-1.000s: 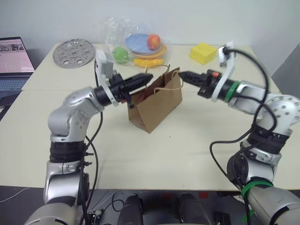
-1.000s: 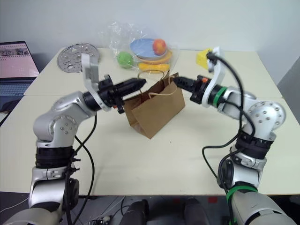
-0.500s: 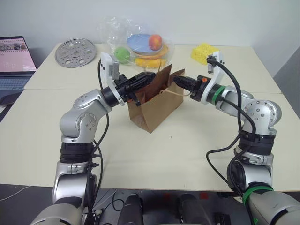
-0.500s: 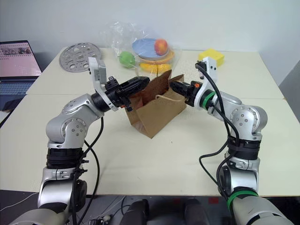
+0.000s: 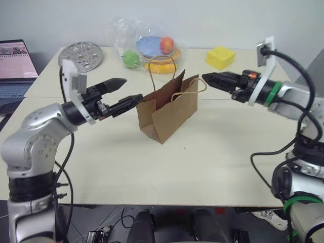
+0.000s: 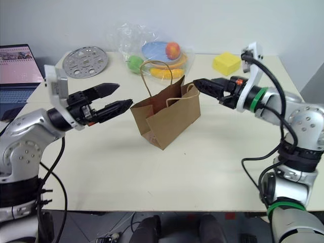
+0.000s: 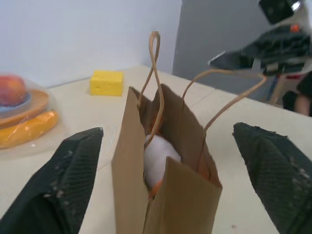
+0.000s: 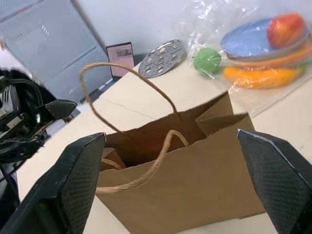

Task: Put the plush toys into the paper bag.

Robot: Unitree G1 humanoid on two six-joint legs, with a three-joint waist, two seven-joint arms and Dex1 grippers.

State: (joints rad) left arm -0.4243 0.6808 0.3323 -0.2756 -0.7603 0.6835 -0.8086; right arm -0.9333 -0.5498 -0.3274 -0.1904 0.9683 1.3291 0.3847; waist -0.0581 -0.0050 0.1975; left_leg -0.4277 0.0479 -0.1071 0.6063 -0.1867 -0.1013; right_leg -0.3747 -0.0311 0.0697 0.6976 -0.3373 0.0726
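The paper bag (image 5: 168, 109) is seen standing upright near the middle of the surface (image 5: 167, 162), mouth open upward, with both loop handles raised. Inside the bag, in the left wrist view, a white soft shape with a bit of orange below it (image 7: 158, 161) is visible; this is taken as the plush toys, though which toy is which cannot be told. No toy is seen lying outside the bag.

The left gripper (image 5: 120, 91) is held level just to the left of the bag, apart from it, and its fingers (image 5: 112, 83) are spread wide with nothing between them. The right gripper (image 6: 210, 87) is held level at the bag's right, close to the nearer handle loop; whether it touches the handle cannot be told. Its fingers (image 8: 75, 185) are shown spread wide in the right wrist view, with nothing pinched.

Behind the bag, a clear plastic bag (image 5: 144, 45) is placed at the far edge of the surface, holding a blue plate (image 5: 147, 46), a red-orange fruit (image 5: 166, 45), a green fruit (image 5: 131, 59) and a yellow banana-like piece (image 5: 161, 66). A yellow block (image 5: 219, 56) is set to the far right, well apart from the bag. A round perforated metal disc (image 5: 81, 53) is laid at the far left. A laptop (image 5: 15, 66) is seen beyond the left edge of the surface.
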